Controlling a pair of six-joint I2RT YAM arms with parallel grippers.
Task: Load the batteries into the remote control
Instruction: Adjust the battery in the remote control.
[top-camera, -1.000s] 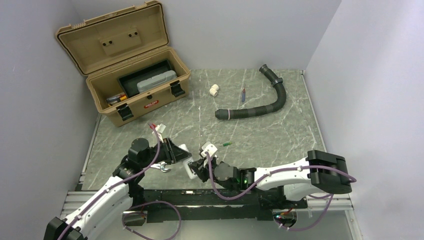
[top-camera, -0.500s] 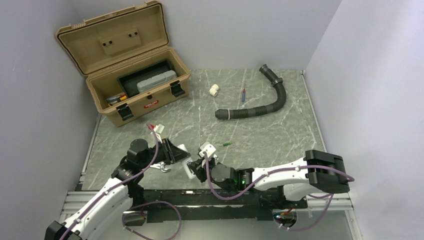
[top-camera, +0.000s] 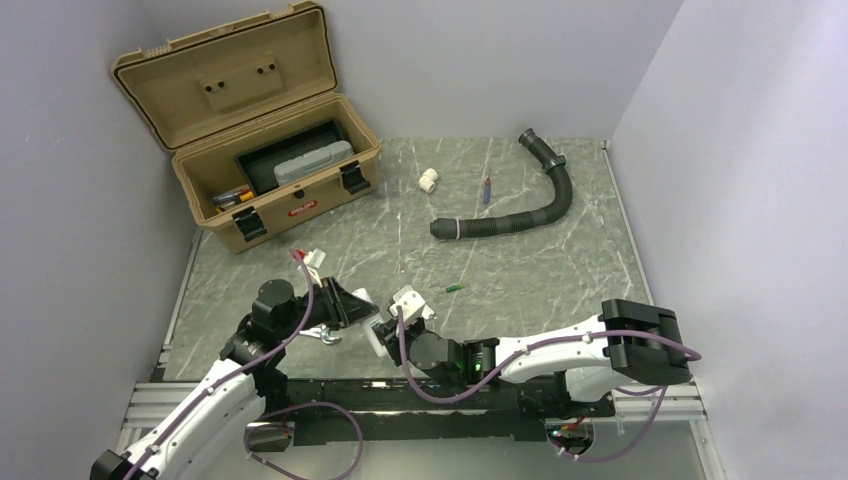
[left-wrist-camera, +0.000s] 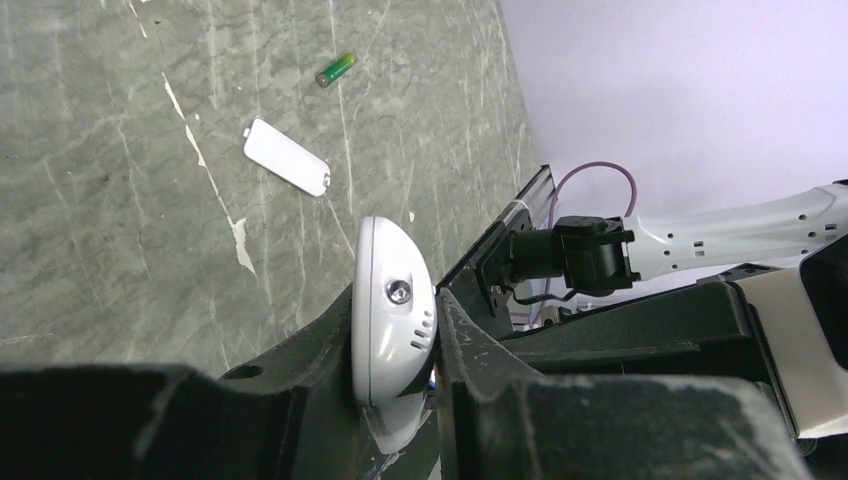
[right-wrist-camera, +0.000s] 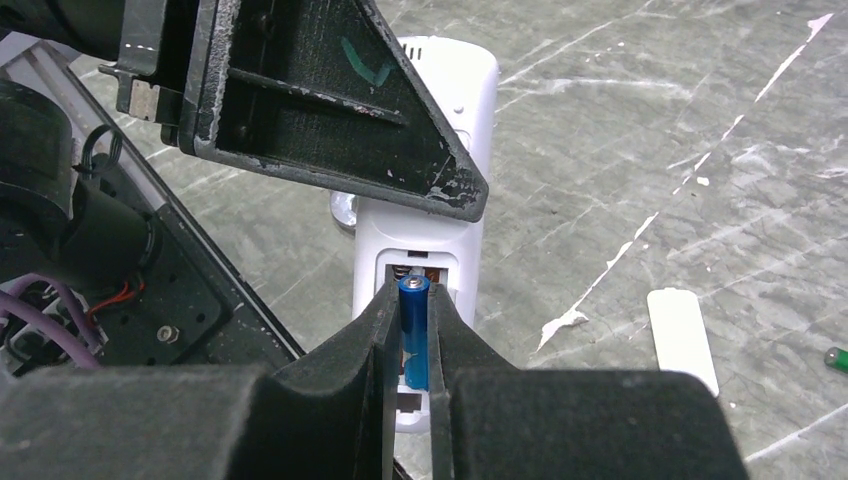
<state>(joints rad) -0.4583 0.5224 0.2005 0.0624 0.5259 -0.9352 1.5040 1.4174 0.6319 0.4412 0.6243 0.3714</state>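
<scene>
Left jaws clamp the small white plastic remote control (top-camera: 374, 342) in the top view, holding it above the grey marbled desk (top-camera: 520, 270) near the front edge. Right jaws meet it from the right, nearly closed on something too small to make out here. Since a second ago the right arm (top-camera: 555, 350) has slid leftward, bringing its wrist closer to the left arm (top-camera: 215, 385), which has shifted slightly left too. The right arm lies low across the front with its forearm almost level. The left arm rises from its base with its wrist turned rightward. A tiny green cylindrical battery (top-camera: 455, 288) lies unmoved just beyond the wrists. Farther back are an open tan plastic toolbox (top-camera: 250, 170), a stubby white pipe fitting (top-camera: 428, 180), a slim red-and-blue stick (top-camera: 487, 188) and a black corrugated hose (top-camera: 520, 215).

From the left wrist, the jaws press both sides of the remote control (left-wrist-camera: 388, 290). Beyond it on the desk (left-wrist-camera: 120, 200) lie a small plain white cover piece (left-wrist-camera: 287, 170) and, farther off, the green battery (left-wrist-camera: 336, 68).

From the right wrist, the jaws pinch a slim blue cylindrical battery (right-wrist-camera: 414, 330), its metal tip at the remote control's (right-wrist-camera: 420, 240) open compartment, where a spring shows. Whether the blue battery is seated I cannot tell. The cover piece (right-wrist-camera: 682, 338) and green battery (right-wrist-camera: 836, 357) lie to the right.
</scene>
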